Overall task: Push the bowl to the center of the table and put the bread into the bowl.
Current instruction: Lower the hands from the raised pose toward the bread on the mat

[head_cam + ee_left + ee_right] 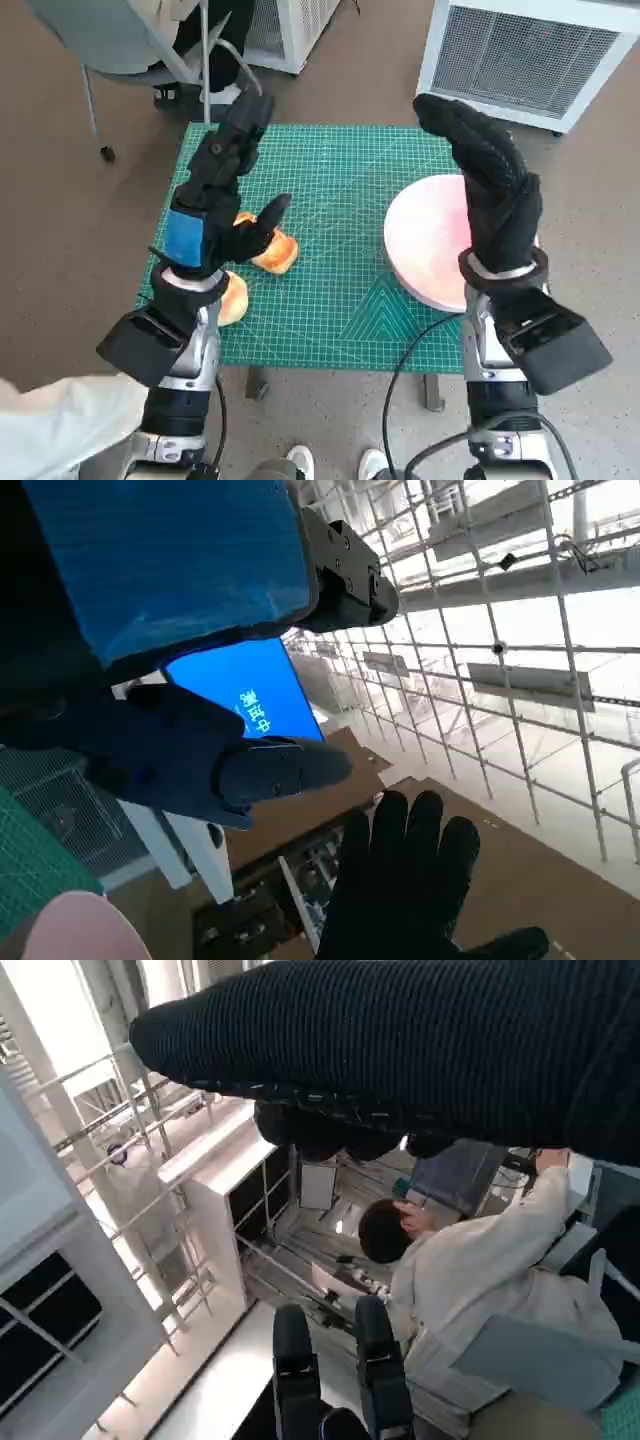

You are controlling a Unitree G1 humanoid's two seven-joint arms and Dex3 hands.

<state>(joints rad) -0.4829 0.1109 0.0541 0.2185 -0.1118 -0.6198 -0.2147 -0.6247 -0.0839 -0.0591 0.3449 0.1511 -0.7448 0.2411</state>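
- Our right hand (495,195) is raised above the worktop (340,180), fingers spread and extended, holding nothing.
- Our left hand (222,195) is also lifted and empty, fingers stretched forward with the thumb out to the side.
- The bowl (425,240), pale pink, sits at the worktop's right edge, directly under and just inward of the right hand; the middle of the green mat lies to its left.
- We judge the right hand the nearer one for the push, which must run from the bowl's outer rim leftward toward the centre.
- The bread (275,250) lies on the left part of the mat beneath the left hand, with another piece (232,297) nearer the front edge.
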